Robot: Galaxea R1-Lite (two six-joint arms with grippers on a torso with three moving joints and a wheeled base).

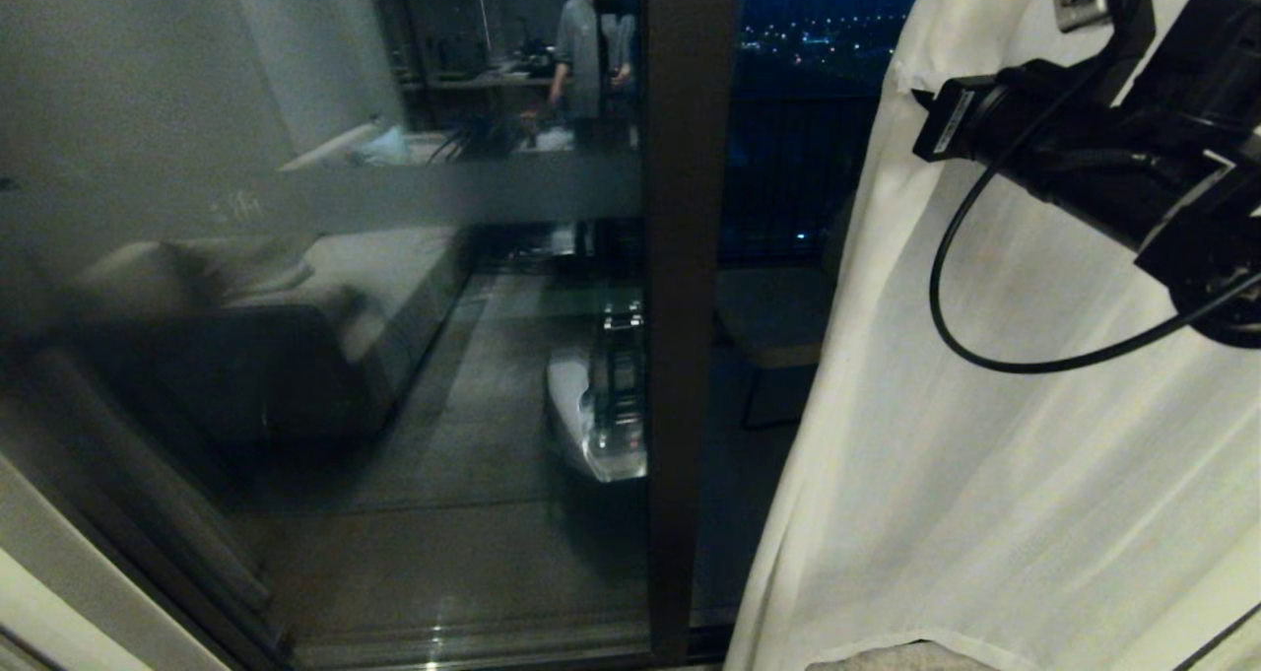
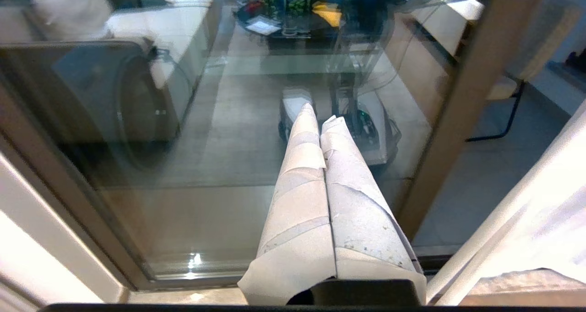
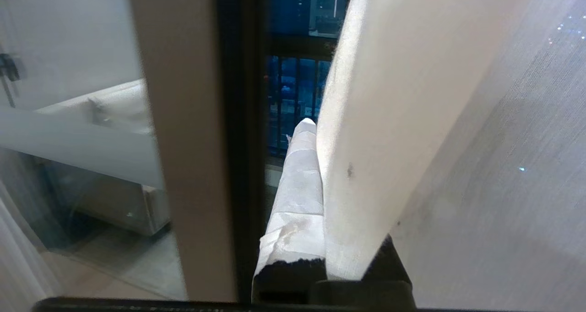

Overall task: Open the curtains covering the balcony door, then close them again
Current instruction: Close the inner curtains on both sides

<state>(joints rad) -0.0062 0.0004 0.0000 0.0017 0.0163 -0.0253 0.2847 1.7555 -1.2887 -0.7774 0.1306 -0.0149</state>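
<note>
Looking down from the head, we face the balcony door (image 1: 690, 306) — dark-framed glass with a pale horizontal crossbar across its left panel. The glass mirrors the room behind us: a grey sofa (image 1: 296, 326), a bare floor, a cluttered desk, a standing person (image 1: 591, 40) and our own pale base. Beyond the right panel we see night-blue city lights and the bars of a black railing (image 1: 788, 178).

One of the curtains (image 1: 985, 405), a cream panel with soft pleats, hangs at the right and covers that side of the door; the left glass is bare.

Our right arm reaches in high at the upper right, against the fabric. In its wrist view the right gripper (image 3: 316, 174) has its taped fingers pinched on the curtain's leading edge (image 3: 366, 142), the fold clamped between them, just beside the door's vertical post.

Our left gripper (image 2: 320, 133) points level at the glass, its two taped fingers pressed together on nothing, with a strip of curtain (image 2: 540, 211) near it at one side.
</note>
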